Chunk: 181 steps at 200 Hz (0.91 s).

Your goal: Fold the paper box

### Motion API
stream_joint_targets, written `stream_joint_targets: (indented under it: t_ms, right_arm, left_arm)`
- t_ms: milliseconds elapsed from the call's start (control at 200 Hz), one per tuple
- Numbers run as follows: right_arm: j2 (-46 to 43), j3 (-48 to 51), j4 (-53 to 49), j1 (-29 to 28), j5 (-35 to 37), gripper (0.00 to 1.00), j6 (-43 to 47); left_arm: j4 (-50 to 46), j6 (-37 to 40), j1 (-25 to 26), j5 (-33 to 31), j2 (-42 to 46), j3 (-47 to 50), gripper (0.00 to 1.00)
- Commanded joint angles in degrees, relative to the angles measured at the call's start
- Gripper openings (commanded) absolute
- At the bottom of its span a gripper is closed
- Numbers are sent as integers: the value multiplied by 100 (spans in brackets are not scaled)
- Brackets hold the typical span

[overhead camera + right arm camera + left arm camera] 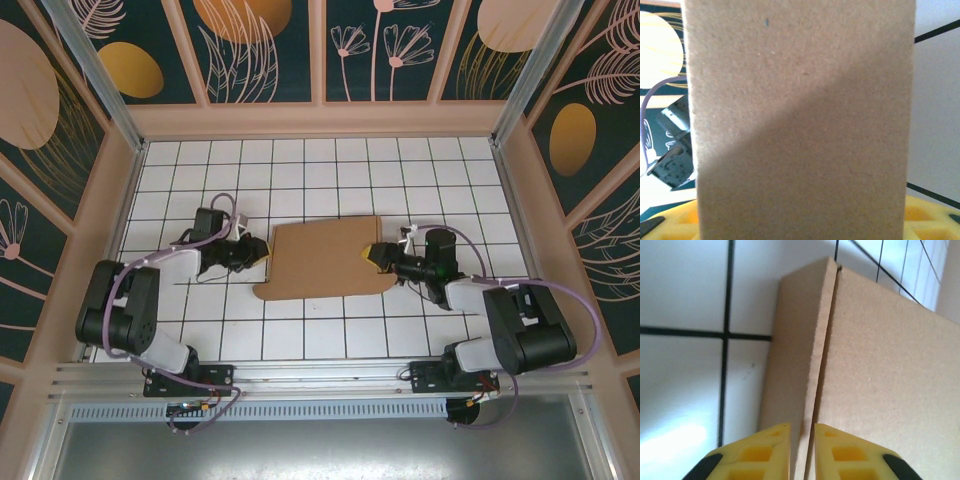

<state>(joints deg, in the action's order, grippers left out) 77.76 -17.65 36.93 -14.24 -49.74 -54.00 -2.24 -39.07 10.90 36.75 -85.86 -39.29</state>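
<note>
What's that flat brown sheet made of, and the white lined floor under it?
Flat brown sheet: likely cardboard, matte and fibrous, with a pressed fold crease. White gridded floor: smooth, faintly glossy, catching light; tile or printed board, can't tell.

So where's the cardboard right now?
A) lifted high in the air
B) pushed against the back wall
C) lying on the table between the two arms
C: the cardboard lies on the table, the left tool at one edge, the right tool at the other.
</note>
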Motion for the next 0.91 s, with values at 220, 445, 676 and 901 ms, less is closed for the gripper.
stream_joint_targets:
  t_ms: [220, 445, 676, 901]
  right_arm:
    - [-1096, 502, 307, -798, 2316, 43, -258]
    - [-853, 1052, 1737, -1794, 4347, 42, -1406]
    - [516, 941, 2815, -2446, 4863, 43, -2355]
    - [1918, 783, 4068, -2566, 4372, 43, -2870]
  left_arm:
    - [-859, -775, 367, -834, 1625, -24, 27]
    - [-198, -3588, 1213, -1438, 1968, 518, 41]
    - [336, -4776, 1507, -2032, 1862, 460, 57]
    - [298, -4403, 1652, -2042, 925, -85, 58]
